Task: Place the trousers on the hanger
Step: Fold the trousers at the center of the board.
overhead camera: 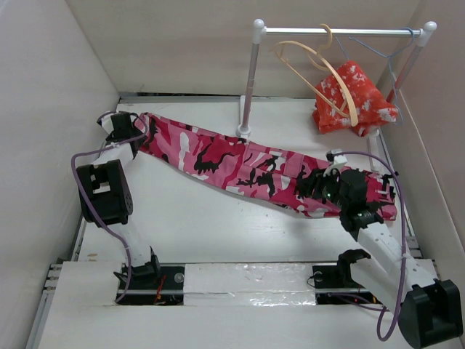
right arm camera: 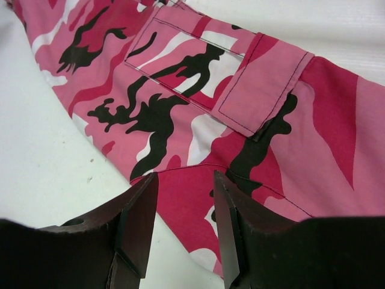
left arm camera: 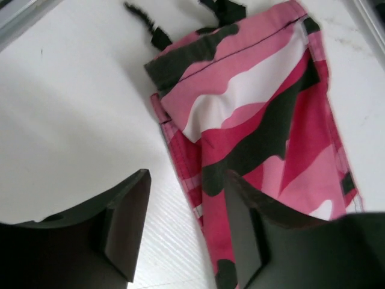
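The camouflage trousers point(overhead camera: 240, 166) lie flat and stretched across the table from far left to right. The tan wooden hanger point(overhead camera: 320, 76) hangs by its hook on the rail point(overhead camera: 341, 31) at the back right. My left gripper point(overhead camera: 125, 127) hovers over the trousers' left end; in the left wrist view the gripper point(left arm camera: 189, 226) is open over the edge of the fabric point(left arm camera: 264, 120), holding nothing. My right gripper point(overhead camera: 330, 185) is over the trousers' right part; in the right wrist view the gripper point(right arm camera: 183, 223) is open above the fabric point(right arm camera: 198, 96) near a pocket flap.
A red-orange garment with white blotches point(overhead camera: 352, 98) hangs on the rail beside the wooden hanger, with a thin grey-blue wire hanger point(overhead camera: 389, 52). The rail's white post point(overhead camera: 249, 83) stands just behind the trousers. White walls close in left, back and right.
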Robot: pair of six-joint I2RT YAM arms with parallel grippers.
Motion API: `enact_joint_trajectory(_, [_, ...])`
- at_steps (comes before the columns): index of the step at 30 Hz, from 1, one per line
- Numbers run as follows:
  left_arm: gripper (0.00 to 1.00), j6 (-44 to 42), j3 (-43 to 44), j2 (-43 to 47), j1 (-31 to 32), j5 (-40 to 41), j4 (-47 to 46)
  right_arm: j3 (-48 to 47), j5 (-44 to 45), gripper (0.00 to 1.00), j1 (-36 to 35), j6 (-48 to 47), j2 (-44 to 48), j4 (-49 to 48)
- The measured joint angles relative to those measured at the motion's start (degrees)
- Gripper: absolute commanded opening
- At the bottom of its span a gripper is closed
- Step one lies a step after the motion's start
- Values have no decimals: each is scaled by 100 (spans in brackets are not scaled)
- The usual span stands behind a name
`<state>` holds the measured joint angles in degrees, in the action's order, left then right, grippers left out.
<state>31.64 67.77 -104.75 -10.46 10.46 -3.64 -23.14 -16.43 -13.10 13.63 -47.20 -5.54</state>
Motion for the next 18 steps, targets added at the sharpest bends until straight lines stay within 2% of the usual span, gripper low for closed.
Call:
enact_joint_trajectory(2, [60, 24, 39, 59, -22, -105, -114, 0, 81, 48, -63, -26, -11, -11])
enact_joint_trajectory(5, [61, 35, 310, -94, -52, -243, -35, 0, 166, 48, -125, -39, -11, -72])
enact_joint_trajectory(15, [61, 46, 721, -986, -50, -417, 140, 0, 278, 48, -240, -63, -4, -146])
enact_joint_trajectory(18, [53, 63, 944, -1172, -48, -417, 199, 0, 291, 48, -293, -63, -31, -181])
